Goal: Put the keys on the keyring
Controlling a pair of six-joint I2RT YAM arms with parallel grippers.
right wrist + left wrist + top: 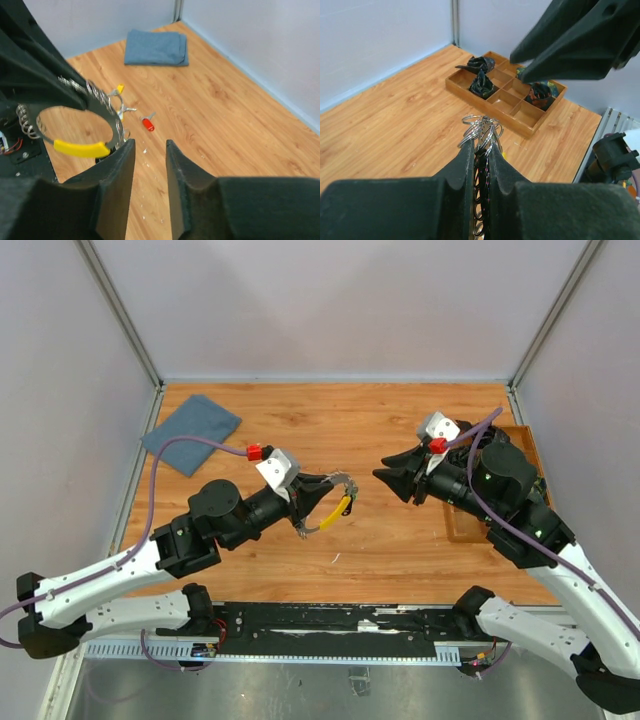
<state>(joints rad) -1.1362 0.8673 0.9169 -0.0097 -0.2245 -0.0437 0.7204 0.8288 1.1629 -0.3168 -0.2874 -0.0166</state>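
- Wooden tabletop (400,420) with pale walls on three sides; both arms reach in from the near edge and meet head to head over its middle.
- Nearest the bases, the left gripper (481,150) is pressed together on the keyring (102,112), held off the table. The ring's face is turned toward the other arm, and its yellow tag (82,148) hangs at the bottom.
- Just beside the ring, the right gripper (150,145) has its fingers spread with nothing between them. It points at the ring's edge but does not touch it.
- Beyond the ring in the right wrist view, the loose keys lie flat on the wood: a red key (147,123), blade angled away toward the far wall, and a yellow key (120,89) a little farther on.
- My reading is that the free right gripper is the one to fetch them. They lie ahead and below it, and the ring and the left fingers are partly in the way.
- Under the right arm, a compartmented wooden tray (485,106) holds dark bundles (481,85).
- Farthest off, a folded blue cloth (156,47) lies by the back left corner, well apart.
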